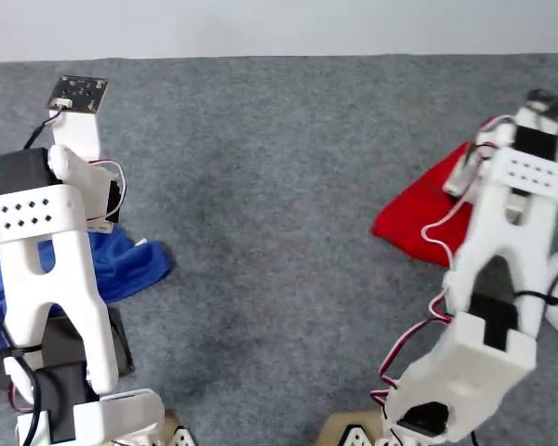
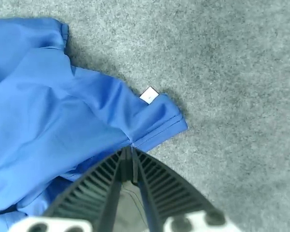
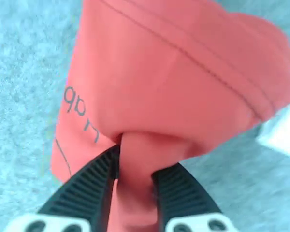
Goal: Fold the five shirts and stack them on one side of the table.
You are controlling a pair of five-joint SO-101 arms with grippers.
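**Item 1.** Right gripper (image 3: 135,157): clenched on a bunched fold of the red shirt (image 3: 174,72). The cloth passes between the jaws and fans out straight ahead of the tips, with the stitched hem farthest from them.

**Item 2.** Left gripper (image 2: 131,153): jaws pressed together, tips at the hem of the blue shirt (image 2: 53,106). Whether any cloth is nipped cannot be told. The white tag (image 2: 149,95) sits just beyond the tips, and the shirt's bulk lies ahead and off to one side.

**Item 3.** Dark cloth (image 1: 65,339): under the left arm, behind its gripper.

**Item 4.** Grey table (image 1: 279,186): the bare stretch lies between the arms. Judgement: the red shirt is the piece in hand and the right arm is nearer it. The next move means drawing it inward to lie flat.
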